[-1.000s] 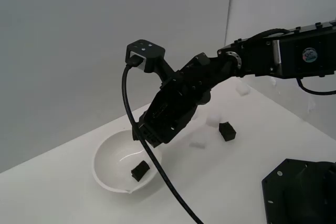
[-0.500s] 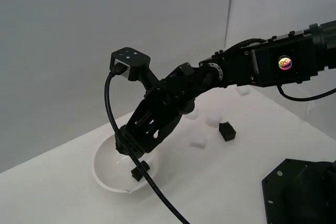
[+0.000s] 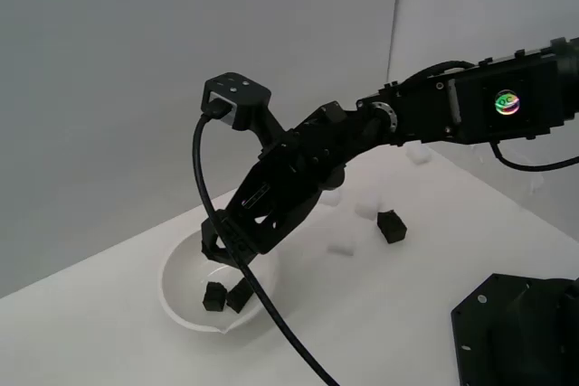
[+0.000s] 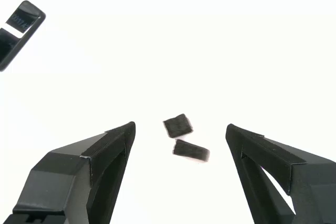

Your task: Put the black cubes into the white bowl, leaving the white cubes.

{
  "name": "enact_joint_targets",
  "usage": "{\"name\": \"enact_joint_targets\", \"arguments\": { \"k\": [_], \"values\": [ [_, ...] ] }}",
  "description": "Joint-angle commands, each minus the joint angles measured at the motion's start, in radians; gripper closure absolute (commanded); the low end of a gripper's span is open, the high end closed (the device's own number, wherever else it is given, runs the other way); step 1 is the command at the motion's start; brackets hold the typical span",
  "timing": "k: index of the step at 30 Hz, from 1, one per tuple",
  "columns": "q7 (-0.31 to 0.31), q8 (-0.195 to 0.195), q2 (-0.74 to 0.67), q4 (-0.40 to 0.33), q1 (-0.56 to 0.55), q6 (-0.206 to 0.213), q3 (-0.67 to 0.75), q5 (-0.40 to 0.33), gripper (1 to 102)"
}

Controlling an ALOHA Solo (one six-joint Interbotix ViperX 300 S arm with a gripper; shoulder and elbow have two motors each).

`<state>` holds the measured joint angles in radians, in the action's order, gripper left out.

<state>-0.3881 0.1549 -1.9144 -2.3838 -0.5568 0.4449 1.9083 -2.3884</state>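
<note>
Black cubes, small matte ones: two (image 3: 215,296) (image 3: 240,296) sit touching in the round glossy white bowl (image 3: 181,306). Black claw gripper (image 3: 223,250) hangs right above them w/ jaws wide apart, nothing held; wrist view shows both cubes (image 4: 178,126) (image 4: 191,151) between the fingers (image 4: 113,145). Third black cube (image 3: 391,226) is on the white table (image 3: 380,314), approx 2 o'clock from the bowl & well apart. Small white cubes (image 3: 340,248) (image 3: 365,210) lie near it.

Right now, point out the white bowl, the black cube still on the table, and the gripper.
white bowl (image 3: 176,300), exterior view, on its near inner wall.
black cube on the table (image 3: 391,225), exterior view, on its front face.
gripper (image 4: 180,135), wrist view, midway between the open fingers.
</note>
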Motion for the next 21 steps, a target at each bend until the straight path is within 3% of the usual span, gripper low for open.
{"name": "enact_joint_targets", "arguments": {
  "k": [1, 7, 10, 21],
  "values": [
    [-0.003, 0.008, -0.074, -0.035, 0.043, 0.02, 0.078, -0.026, 4],
    [-0.009, 0.011, -0.201, -0.141, 0.224, 0.015, 0.206, -0.138, 4],
    [-0.037, 0.017, -0.255, -0.176, 0.313, -0.006, 0.259, -0.172, 5],
    [-0.19, 0.018, -0.371, -0.238, 0.589, -0.138, 0.377, -0.233, 5]
  ]
}}
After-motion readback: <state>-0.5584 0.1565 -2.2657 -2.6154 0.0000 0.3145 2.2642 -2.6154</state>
